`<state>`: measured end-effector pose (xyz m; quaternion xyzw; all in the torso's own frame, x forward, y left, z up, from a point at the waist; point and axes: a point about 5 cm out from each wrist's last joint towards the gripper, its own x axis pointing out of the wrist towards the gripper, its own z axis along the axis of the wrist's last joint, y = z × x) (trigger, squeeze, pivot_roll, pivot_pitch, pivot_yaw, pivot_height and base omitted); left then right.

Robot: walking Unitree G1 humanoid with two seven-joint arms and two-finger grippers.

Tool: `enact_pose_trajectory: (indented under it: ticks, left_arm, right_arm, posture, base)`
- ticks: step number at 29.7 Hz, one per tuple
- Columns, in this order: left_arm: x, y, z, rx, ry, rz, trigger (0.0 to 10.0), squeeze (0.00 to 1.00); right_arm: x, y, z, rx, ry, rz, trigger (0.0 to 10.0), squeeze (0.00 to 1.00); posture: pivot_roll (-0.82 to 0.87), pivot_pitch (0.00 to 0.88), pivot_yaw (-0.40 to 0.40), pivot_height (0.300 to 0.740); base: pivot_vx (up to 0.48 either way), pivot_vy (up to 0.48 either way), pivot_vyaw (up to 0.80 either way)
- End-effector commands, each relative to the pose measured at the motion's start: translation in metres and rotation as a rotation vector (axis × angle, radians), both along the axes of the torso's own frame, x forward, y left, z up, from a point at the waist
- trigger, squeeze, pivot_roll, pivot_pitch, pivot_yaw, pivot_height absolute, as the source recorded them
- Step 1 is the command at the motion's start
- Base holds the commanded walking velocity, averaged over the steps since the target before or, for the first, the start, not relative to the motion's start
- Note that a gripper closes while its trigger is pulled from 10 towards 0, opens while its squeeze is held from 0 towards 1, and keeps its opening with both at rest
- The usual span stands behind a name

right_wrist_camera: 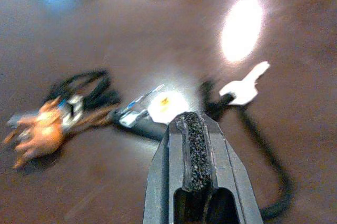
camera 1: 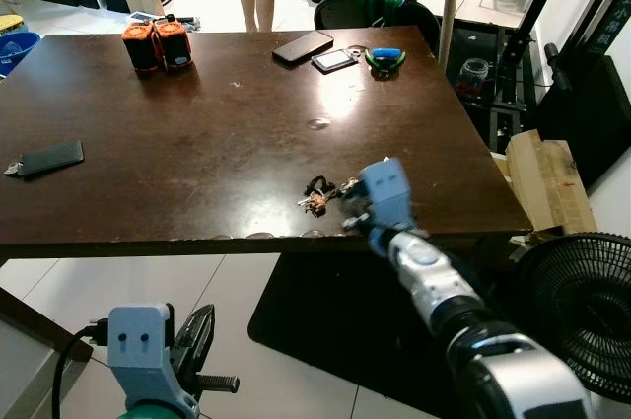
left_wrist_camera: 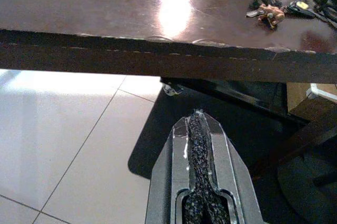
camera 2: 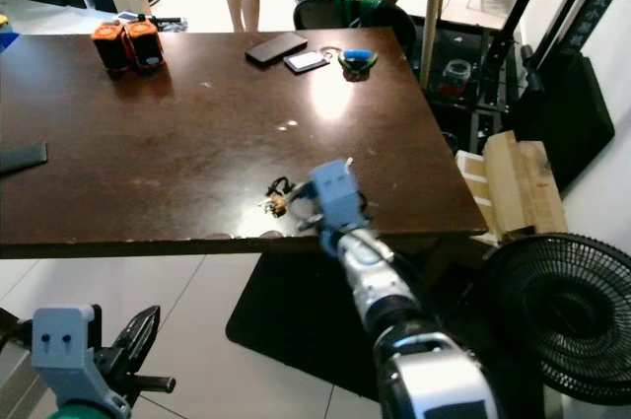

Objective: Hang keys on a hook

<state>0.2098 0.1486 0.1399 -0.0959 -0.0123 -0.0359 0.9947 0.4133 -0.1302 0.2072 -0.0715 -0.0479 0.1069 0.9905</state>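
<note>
A dark brown table (camera 1: 197, 143) spans the upper frame; its near edge runs across the middle, with open tiled floor (camera 1: 99, 291) below. A black fan (camera 1: 582, 311) stands at lower right beyond the right edge. The right gripper (right_wrist_camera: 192, 121) is extended over the near edge, its fingers pressed together with nothing between them, the tip just beside the keys (camera 1: 320, 197) lying near that edge at centre. The left gripper (left_wrist_camera: 197, 129) is held below table level at lower left, jaws closed and empty. The right wrist view, though blurred, resolves an orange fob (right_wrist_camera: 39, 134) and black cord (right_wrist_camera: 268, 155). Phones (camera 1: 315, 49) lie at the far edge.
</note>
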Motion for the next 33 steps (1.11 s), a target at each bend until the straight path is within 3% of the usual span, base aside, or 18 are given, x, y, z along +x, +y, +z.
enact_pose_trajectory:
  ticks: [1,2,3,4,8,9,11,16,17,18,19,21,23,25,26,31,33]
  left_arm:
    - [-0.003,0.002,-0.007,0.009,0.036,0.009,10.0,0.00]
    - [-0.002,0.003,-0.006,0.010,0.035,0.009,10.0,0.00]
    - [-0.001,0.003,-0.006,0.010,0.034,0.009,10.0,0.00]
    - [-0.001,0.003,-0.006,0.010,0.033,0.008,10.0,0.00]
    - [0.001,0.002,-0.006,0.010,0.031,0.005,10.0,0.00]
    - [0.001,0.003,-0.006,0.011,0.030,0.005,10.0,0.00]
    - [0.001,0.003,-0.006,0.012,0.029,0.005,10.0,0.00]
    - [0.001,0.003,-0.006,0.013,0.028,0.005,10.0,0.00]
    - [0.001,0.005,-0.006,0.016,0.027,0.011,10.0,0.00]
    - [0.001,0.008,-0.006,0.029,0.019,0.034,10.0,0.00]
    - [0.001,0.008,-0.006,0.029,0.019,0.034,10.0,0.00]
    - [0.003,0.019,-0.011,0.076,0.041,0.113,10.0,0.00]
    - [0.004,0.025,-0.013,0.086,0.044,0.152,10.0,0.00]
    - [0.006,0.029,-0.014,0.094,0.048,0.177,10.0,0.00]
    - [0.009,0.031,-0.013,0.092,0.039,0.185,10.0,0.00]
    - [0.015,0.033,-0.009,0.097,0.019,0.185,10.0,0.00]
    - [0.019,0.037,-0.007,0.113,0.011,0.195,10.0,0.00]
  right_arm:
    - [-0.001,0.004,-0.007,0.026,0.020,0.005,0.0,0.00]
    - [-0.002,0.005,-0.006,0.021,0.013,0.029,2.6,0.00]
    - [-0.002,0.006,-0.006,0.013,0.010,0.050,2.6,0.00]
    - [-0.003,0.007,-0.007,0.004,0.012,0.067,10.0,0.00]
    - [-0.005,0.013,-0.014,-0.014,0.028,0.115,10.0,0.04]
    - [-0.008,0.018,-0.019,-0.020,0.040,0.160,10.0,0.96]
    - [-0.010,0.023,-0.024,-0.030,0.046,0.198,10.0,1.00]
    - [-0.012,0.025,-0.026,-0.035,0.048,0.220,10.0,1.00]
    - [-0.012,0.016,-0.027,0.015,0.040,0.170,10.0,0.13]
    - [-0.010,0.002,-0.026,0.105,0.030,0.075,10.0,0.00]
    - [-0.010,0.002,-0.026,0.105,0.030,0.075,10.0,0.00]
    - [-0.010,-0.026,-0.030,0.292,0.045,-0.106,10.0,0.00]
    - [-0.013,-0.032,-0.035,0.312,0.047,-0.128,10.0,0.00]
    - [-0.018,-0.031,-0.045,0.302,0.054,-0.117,10.0,0.00]
    - [-0.025,-0.029,-0.056,0.247,0.048,-0.087,10.0,0.00]
    - [-0.036,-0.025,-0.071,0.164,0.032,-0.053,10.0,0.00]
    - [-0.049,-0.023,-0.085,0.149,0.020,-0.040,10.0,0.00]
  posture:
    - [0.04,0.226,0.129,0.740]
    - [0.04,0.224,0.130,0.740]
    - [0.04,0.224,0.130,0.740]
    - [0.04,0.221,0.130,0.740]
    - [0.04,0.218,0.131,0.740]
    - [0.04,0.213,0.131,0.740]
    - [0.04,0.209,0.131,0.740]
    - [0.04,0.209,0.131,0.740]
    - [0.03,0.192,0.124,0.740]
    - [0.02,0.166,0.111,0.740]
    - [0.02,0.166,0.111,0.740]
    - [0.02,0.142,0.102,0.740]
    - [0.01,0.117,0.102,0.740]
    - [-0.01,0.074,0.106,0.740]
    - [-0.01,0.045,0.104,0.740]
    - [-0.01,0.013,0.101,0.740]
    - [-0.02,0.000,0.094,0.740]
  base:
    - [0.000,0.000,0.00]
    - [0.000,0.000,0.00]
    - [0.000,0.000,0.00]
    - [0.000,0.000,0.00]
    - [0.000,0.000,0.00]
    - [0.000,0.000,0.00]
    - [0.000,0.000,0.00]
    - [0.000,0.000,0.00]
    - [0.000,0.000,0.00]
    - [0.000,0.000,0.00]
    - [0.000,0.000,0.00]
    - [0.000,0.000,0.00]
    - [0.000,0.000,0.00]
    - [0.000,0.000,0.00]
    - [0.000,0.000,0.00]
    - [0.000,0.000,0.00]
    - [0.000,0.000,0.00]
